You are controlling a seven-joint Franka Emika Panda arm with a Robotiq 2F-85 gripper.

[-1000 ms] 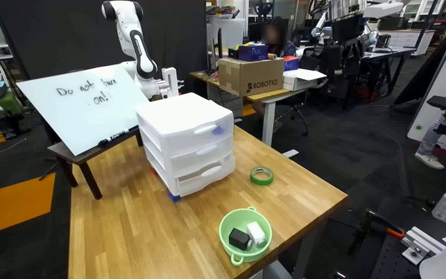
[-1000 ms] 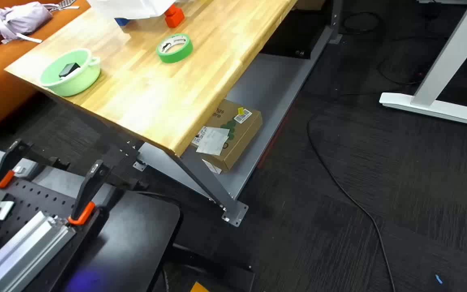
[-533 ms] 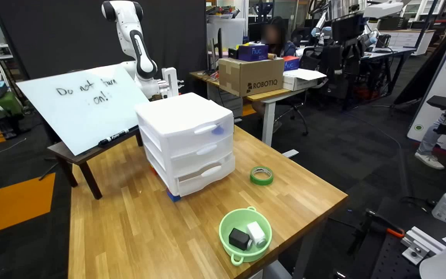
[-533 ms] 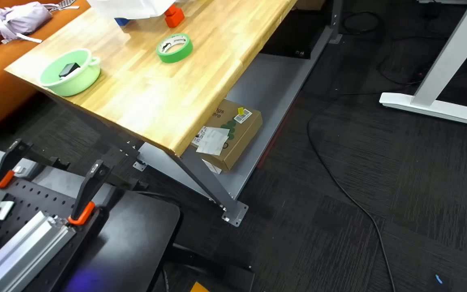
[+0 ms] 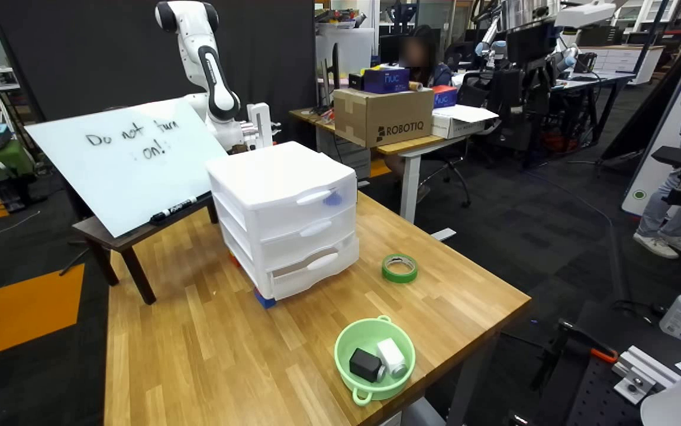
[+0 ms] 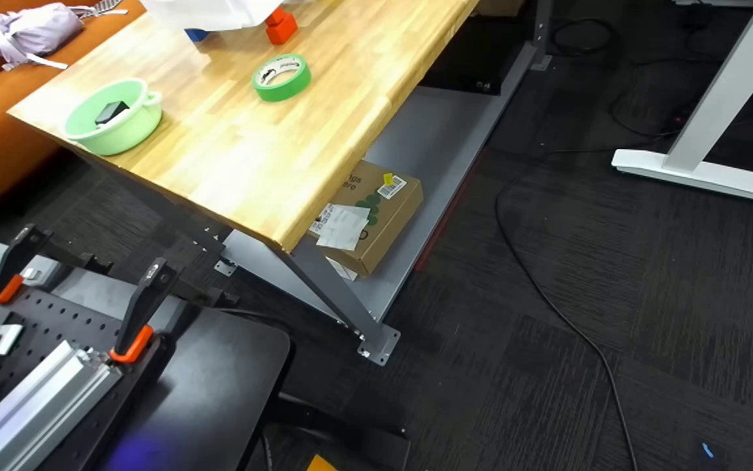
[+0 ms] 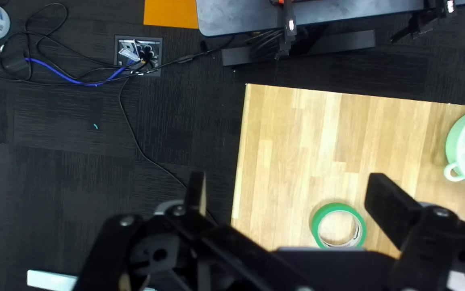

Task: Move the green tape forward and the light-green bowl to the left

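Green tape (image 5: 399, 277) flat, apart from the upright, 2-handled light-green bowl (image 5: 359, 337).

Robotics laboratory, floored in dark carpet tile (image 7: 54, 194): in an exterior view, white jointed robot arm (image 5: 203, 68) against a black backdrop (image 5: 92, 53); whiteboard (image 5: 121, 171) hand-lettered “Do not turn on”; brown carton (image 5: 384, 118) printed ROBOTIQ, a dark-blue box (image 5: 386, 81) marked “nuc” on top; farther back, a grey arm (image 5: 490, 36) with light-blue joint caps. Further fittings, in an exterior view: black table (image 6: 219, 386) bearing a perforated plate (image 6: 55, 320), two black-and-orange clamps (image 6: 144, 307) and a length of aluminium profile (image 6: 42, 409). Underfoot, in the wrist view: recessed floor box (image 7: 118, 52) with blue and black cables (image 7: 79, 82) leading to it.
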